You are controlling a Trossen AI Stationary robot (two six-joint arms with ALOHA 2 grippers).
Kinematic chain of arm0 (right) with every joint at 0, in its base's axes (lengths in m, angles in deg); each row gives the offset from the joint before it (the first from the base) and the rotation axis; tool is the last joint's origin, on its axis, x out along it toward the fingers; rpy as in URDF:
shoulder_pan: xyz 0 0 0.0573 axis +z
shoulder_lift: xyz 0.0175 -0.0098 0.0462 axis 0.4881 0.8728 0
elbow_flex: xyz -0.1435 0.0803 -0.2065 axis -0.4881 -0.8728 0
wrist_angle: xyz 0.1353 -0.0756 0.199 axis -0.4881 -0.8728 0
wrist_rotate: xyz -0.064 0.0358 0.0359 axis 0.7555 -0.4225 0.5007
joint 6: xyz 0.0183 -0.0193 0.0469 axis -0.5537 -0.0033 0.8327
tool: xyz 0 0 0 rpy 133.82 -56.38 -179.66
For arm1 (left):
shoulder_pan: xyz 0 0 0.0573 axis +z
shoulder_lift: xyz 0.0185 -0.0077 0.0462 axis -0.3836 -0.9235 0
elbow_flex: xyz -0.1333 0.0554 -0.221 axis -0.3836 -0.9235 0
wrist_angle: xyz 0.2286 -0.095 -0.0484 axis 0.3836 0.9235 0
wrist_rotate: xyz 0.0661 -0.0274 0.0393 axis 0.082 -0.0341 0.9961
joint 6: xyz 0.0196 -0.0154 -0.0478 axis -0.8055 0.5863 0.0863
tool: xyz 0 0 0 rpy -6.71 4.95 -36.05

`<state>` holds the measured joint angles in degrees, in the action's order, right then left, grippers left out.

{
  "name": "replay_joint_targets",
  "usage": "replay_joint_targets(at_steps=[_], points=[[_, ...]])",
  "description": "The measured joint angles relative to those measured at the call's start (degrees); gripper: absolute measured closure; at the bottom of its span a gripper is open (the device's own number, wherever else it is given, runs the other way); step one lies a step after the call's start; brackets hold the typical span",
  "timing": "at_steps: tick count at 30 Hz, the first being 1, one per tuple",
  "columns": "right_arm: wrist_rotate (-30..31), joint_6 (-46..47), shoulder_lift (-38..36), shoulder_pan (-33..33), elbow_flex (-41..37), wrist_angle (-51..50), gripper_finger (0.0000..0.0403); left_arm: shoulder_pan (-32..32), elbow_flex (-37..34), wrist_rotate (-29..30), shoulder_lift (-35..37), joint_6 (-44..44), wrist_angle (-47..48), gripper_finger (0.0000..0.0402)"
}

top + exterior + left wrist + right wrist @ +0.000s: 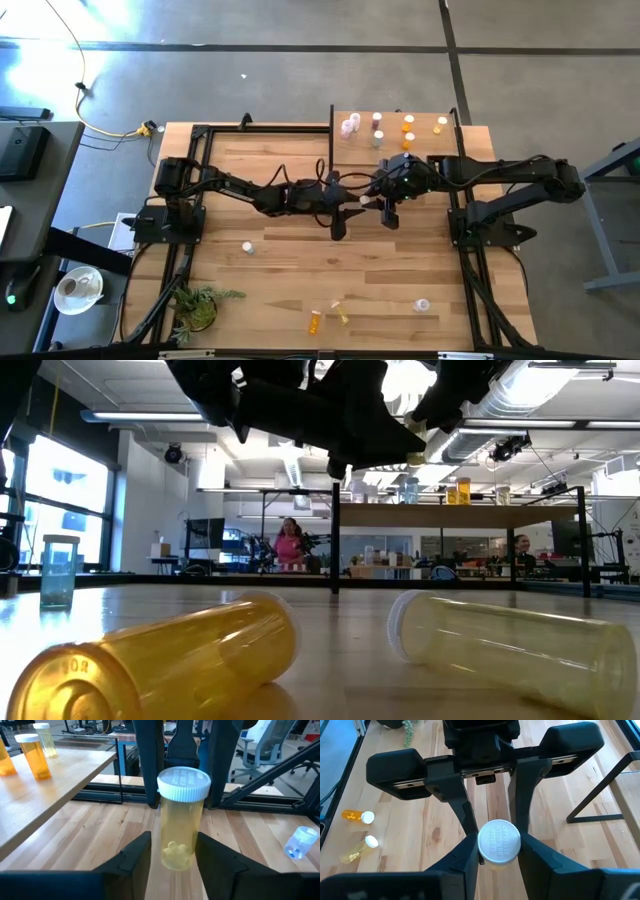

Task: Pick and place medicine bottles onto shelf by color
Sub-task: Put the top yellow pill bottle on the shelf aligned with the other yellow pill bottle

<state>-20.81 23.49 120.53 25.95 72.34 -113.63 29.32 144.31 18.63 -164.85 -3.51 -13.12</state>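
A pale yellow pill bottle [181, 817] with a white ribbed cap is seen upright in mid-air above the middle of the wooden table [290, 270], caught between the two grippers. In the left wrist view, the left gripper [174, 854] is set on either side of the bottle's lower body, its dark fingers [134, 854] close beside the plastic; whether they press on it cannot be told. In the right wrist view, the right gripper [499, 851] is closed around the same bottle just under its cap [499, 842], fingers against both sides.

From above, both arms are seen reaching inward and meeting near the table's centre, just in front of the light-wood shelf [395, 150] at the far right. Pink, orange and pale bottles are stood in groups on the shelf. Near the front edge, an orange bottle [315, 321] and a yellow one [341, 313] are lying on their sides, with a clear bottle [421, 305] to the right and another small one [247, 246] further left.
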Motion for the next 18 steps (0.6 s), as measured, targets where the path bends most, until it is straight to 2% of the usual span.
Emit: replay_joint_targets(at_steps=[8, 18], points=[[1.50, -0.10, -1.98, -0.02, 0.00, -0.98, 0.0299, 0.15, 0.00, -0.03, 0.94, -0.17, 1.40, 0.0209], [10.82, -0.04, -10.97, -0.02, 0.00, -3.66, 0.0299, 1.22, 0.02, -0.02, 8.51, -3.69, 10.06, 0.0200]])
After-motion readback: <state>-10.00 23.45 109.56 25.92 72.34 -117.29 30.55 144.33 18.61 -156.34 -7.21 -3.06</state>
